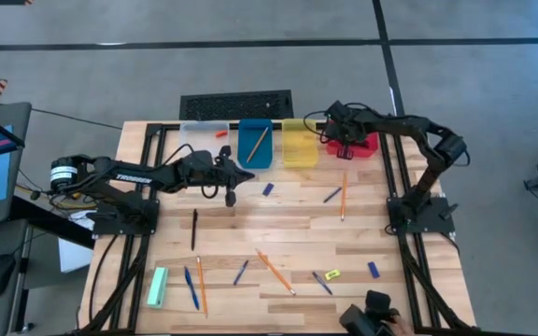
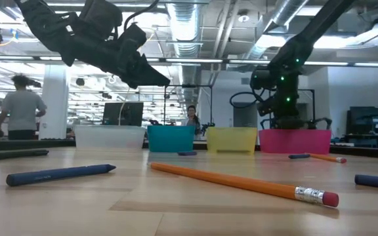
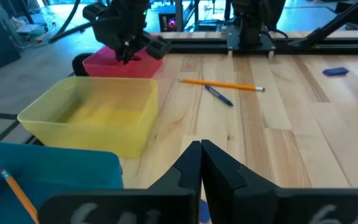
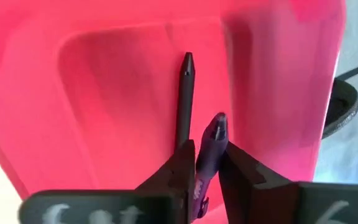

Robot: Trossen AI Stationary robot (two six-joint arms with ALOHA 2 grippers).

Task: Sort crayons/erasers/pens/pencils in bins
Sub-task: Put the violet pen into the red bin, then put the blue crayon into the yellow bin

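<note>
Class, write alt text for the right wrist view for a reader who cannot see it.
The right claw points down into the red bin, with a dark purple pen between its fingers. A black pen already lies inside the bin.

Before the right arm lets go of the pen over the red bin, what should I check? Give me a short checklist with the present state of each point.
1. Right gripper is over the red bin: ok, the wrist view looks straight into it.
2. Purple pen sits between the jaws: ok, its tip points into the bin.
3. Red bin holds the same kind of thing: ok, a black pen lies there.
4. Jaws wide enough to drop the pen: cannot tell.
5. Left gripper is out of the way: ok, shut, above the table in front of the blue bin.
6. Yellow bin beside it stays clear of the drop: ok.
</note>
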